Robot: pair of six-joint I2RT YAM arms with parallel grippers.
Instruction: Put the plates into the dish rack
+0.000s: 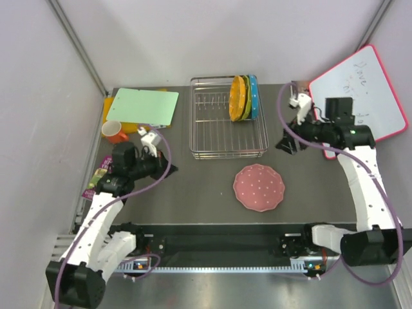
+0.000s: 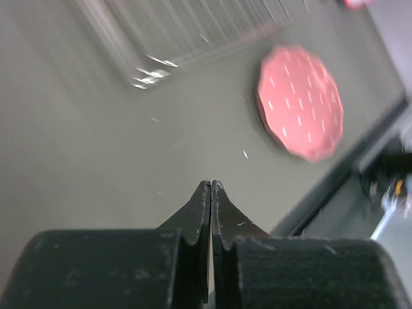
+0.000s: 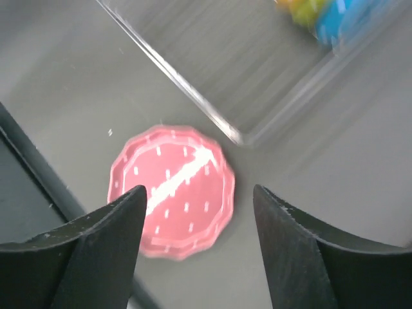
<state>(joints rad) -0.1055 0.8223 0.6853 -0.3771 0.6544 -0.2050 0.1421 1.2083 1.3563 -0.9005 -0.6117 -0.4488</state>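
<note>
The dish rack [image 1: 212, 132] sits at the upper middle of the top view. Four plates stand on edge, close together, in its upper right corner: two orange-yellow plates [image 1: 237, 98], the green plate [image 1: 246, 102] and the blue plate [image 1: 254, 96]. The pink plate [image 1: 259, 187] lies flat on the surface [image 1: 193, 193] just below the rack's lower right corner, apart from it. The left end effector [image 2: 211, 188], at the left of the top view, has its fingers pressed together with nothing between them, well apart from the pink plate. The right end effector [image 3: 199, 193], to the right of the rack, has its fingers spread apart and empty; its wrist view shows the pink plate down on the surface between them. A green cutting board [image 1: 145, 106] and an orange cup [image 1: 114, 132] lie at the upper left, and a whiteboard [image 1: 360, 96] at the upper right.
</note>
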